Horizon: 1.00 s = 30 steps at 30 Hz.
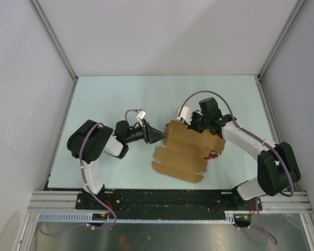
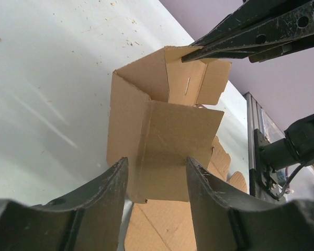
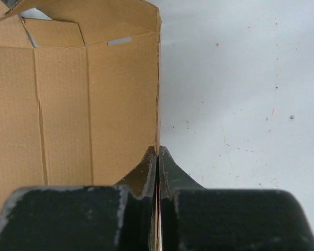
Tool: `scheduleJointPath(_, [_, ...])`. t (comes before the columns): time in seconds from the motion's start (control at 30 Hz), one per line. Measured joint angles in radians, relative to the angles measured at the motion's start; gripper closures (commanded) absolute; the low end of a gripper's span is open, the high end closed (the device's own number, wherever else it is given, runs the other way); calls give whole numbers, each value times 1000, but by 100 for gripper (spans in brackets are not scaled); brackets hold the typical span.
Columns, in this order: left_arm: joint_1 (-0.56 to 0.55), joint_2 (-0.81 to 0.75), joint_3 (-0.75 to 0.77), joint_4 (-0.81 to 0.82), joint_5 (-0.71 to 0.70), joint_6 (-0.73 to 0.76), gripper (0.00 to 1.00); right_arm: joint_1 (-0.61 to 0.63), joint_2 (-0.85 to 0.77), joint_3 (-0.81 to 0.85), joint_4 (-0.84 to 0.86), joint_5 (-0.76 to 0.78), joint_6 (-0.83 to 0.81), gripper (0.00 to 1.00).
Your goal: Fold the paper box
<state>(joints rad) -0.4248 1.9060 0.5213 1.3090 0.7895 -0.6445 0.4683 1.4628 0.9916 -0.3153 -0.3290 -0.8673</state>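
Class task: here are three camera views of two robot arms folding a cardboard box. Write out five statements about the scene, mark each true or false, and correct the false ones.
1. The right gripper is shut on an edge of the paper box. True.
2. The left gripper is pressed fully shut. False: its fingers stand apart, with a cardboard panel between them.
3. The paper box is fully folded and closed. False: some walls stand up, but scalloped flaps lie flat towards the near edge.
4. The box rests on a pale table. True.
5. The left arm is parked far from the box. False: its gripper is at the box's left side.
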Motion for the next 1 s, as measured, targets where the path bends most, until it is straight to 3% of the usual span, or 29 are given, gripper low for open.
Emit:
scheduleJointPath(0.47, [-25,0,0,0,-10,63,41,25,-20,-23,0,14,-10,100])
scheduleJointPath(1.0, [-38,0,-45,5,-50,134,41,103,-96,-112,48,132,-40,100])
